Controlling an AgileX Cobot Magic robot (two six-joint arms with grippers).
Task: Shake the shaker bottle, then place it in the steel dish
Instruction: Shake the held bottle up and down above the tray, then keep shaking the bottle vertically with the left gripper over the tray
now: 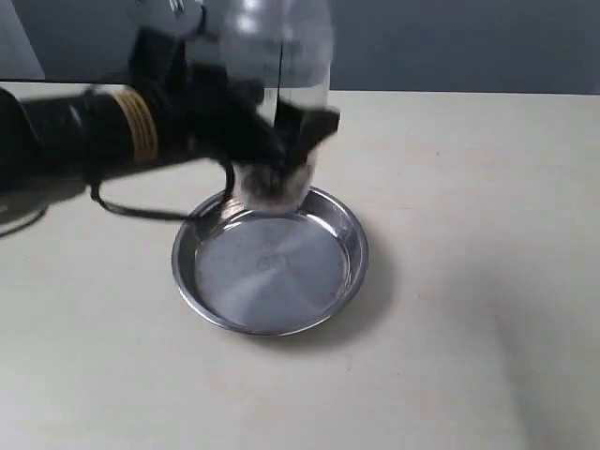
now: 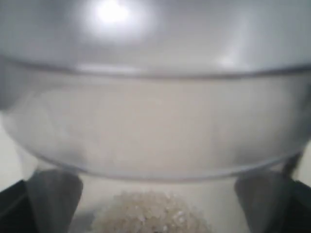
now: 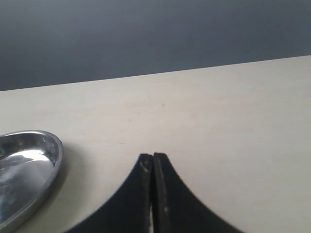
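Note:
The shaker bottle (image 1: 281, 94) hangs upright and motion-blurred above the far rim of the steel dish (image 1: 234, 309), with brownish-white grains at its bottom. My left gripper (image 1: 281, 141) is shut on the bottle's lower body, reaching in from the left. In the left wrist view the frosted bottle (image 2: 155, 121) fills the picture, grains low in it, one dark finger at each side. My right gripper (image 3: 153, 156) is shut with nothing in it, well above the bare table, with the steel dish (image 3: 48, 155) off to one side. It does not show in the exterior view.
The beige table (image 1: 469, 281) stretches around the dish. A black cable (image 1: 141, 211) droops from the left arm near the dish's left rim. A dark wall stands behind the table's far edge.

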